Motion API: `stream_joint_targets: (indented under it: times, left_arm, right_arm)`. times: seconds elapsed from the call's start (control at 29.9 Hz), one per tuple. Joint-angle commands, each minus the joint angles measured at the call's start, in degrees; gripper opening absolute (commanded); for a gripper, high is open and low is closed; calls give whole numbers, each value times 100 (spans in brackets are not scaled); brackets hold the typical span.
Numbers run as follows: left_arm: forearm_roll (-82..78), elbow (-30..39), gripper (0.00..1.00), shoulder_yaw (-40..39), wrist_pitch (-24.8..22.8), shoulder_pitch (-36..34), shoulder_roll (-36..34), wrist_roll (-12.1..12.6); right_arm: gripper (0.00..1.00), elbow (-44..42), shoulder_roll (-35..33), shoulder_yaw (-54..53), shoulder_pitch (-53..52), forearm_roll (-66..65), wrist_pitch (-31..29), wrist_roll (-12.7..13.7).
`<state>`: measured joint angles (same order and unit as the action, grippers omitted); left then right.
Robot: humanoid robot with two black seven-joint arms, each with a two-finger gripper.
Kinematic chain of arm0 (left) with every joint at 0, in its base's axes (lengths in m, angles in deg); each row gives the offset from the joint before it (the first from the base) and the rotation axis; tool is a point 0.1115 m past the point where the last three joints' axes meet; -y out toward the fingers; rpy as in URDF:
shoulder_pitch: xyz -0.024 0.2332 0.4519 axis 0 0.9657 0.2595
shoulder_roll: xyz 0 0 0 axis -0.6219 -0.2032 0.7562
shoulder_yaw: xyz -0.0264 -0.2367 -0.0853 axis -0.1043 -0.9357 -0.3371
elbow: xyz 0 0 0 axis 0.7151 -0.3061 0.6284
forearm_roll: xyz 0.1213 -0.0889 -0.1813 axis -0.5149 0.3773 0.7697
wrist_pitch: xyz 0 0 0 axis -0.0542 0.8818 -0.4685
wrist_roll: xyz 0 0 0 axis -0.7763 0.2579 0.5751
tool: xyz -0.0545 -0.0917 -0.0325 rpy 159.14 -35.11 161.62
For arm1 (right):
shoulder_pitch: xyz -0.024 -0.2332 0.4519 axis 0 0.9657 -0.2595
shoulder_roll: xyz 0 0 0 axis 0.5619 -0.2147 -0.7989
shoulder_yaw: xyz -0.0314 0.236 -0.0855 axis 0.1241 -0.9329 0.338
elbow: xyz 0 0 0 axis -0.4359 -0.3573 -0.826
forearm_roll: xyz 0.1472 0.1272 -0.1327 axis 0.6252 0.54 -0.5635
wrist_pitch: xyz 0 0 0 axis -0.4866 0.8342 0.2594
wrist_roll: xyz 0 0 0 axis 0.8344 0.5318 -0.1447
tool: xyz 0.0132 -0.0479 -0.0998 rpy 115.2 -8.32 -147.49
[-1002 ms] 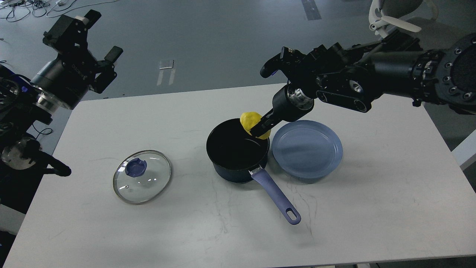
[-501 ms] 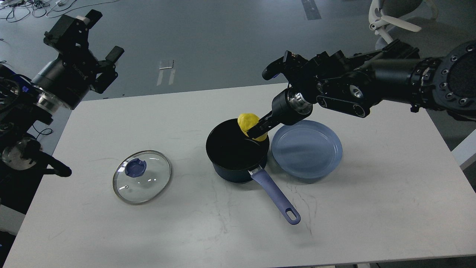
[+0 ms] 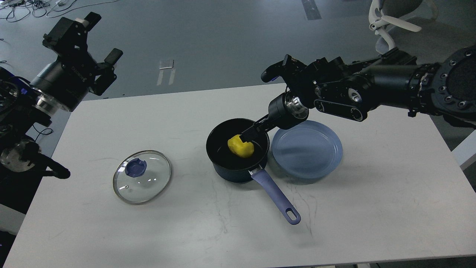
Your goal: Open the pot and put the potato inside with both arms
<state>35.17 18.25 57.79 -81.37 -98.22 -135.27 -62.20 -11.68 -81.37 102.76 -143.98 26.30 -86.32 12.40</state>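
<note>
Potato [image 3: 240, 147] yellow, lumpy, inside open dark pot [image 3: 223, 163], lid [image 3: 142, 176] aside

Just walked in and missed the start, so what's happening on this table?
The robot is loading a pot. Its right gripper reaches into the open dark pot with its fingers at the yellow potato, which sits low inside; whether it has let go is unclear. The glass lid lies flat on the white table to the pot's left, already off. A blue plate sits bare right beside the pot. The left gripper hangs open, clear of the table's far-left corner.
</note>
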Motion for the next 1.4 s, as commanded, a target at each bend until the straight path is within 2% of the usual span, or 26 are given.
stream_joint_targets:
  times: [0.0, 0.17, 0.33, 0.47, 0.7, 0.84, 1.04, 1.14, 1.24, 1.37]
  left_arm:
    - [-1, 8, 98, 0, -6, -8, -8, 0]
    - [-1, 26, 98, 0, 2, 1, -8, 0]
    - [-1, 26, 98, 0, -6, 1, -8, 0]
    - [-1, 26, 98, 0, 2, 9, 36, 0]
    - [16, -18, 98, -9, -6, 176, 185, 0]
    - [25, -44, 98, -18, -6, 229, 238, 0]
    - [279, -193, 98, -289, -6, 518, 571, 0]
    - [394, -439, 98, -553, -15, 773, 879, 0]
    - [403, -580, 98, -729, -85, 975, 1081, 0]
    - [394, -949, 98, -984, -489, 1310, 1398, 0]
  right_arm:
    - [90, -17, 0, -2, 1, 0, 2, 0]
    - [92, -105, 0, -72, 1, 87, 2, 0]
    - [94, -439, 0, -265, 1, 826, 2, 0]
    - [95, -536, 0, -1010, 202, 1325, 2, 0]
    - [95, -536, -1141, -2917, 1142, 2783, 11, 0]
    - [95, -580, -1432, -3690, 1669, 3381, 11, 0]
    - [95, -1149, -1354, -5237, 2715, 4278, -33, 0]
    - [95, -1502, -1021, -5827, 3199, 4429, -147, 0]
    - [96, -1599, -941, -6153, 3463, 4438, -460, 0]
    - [96, -1749, -862, -6216, 3736, 4438, -460, 0]
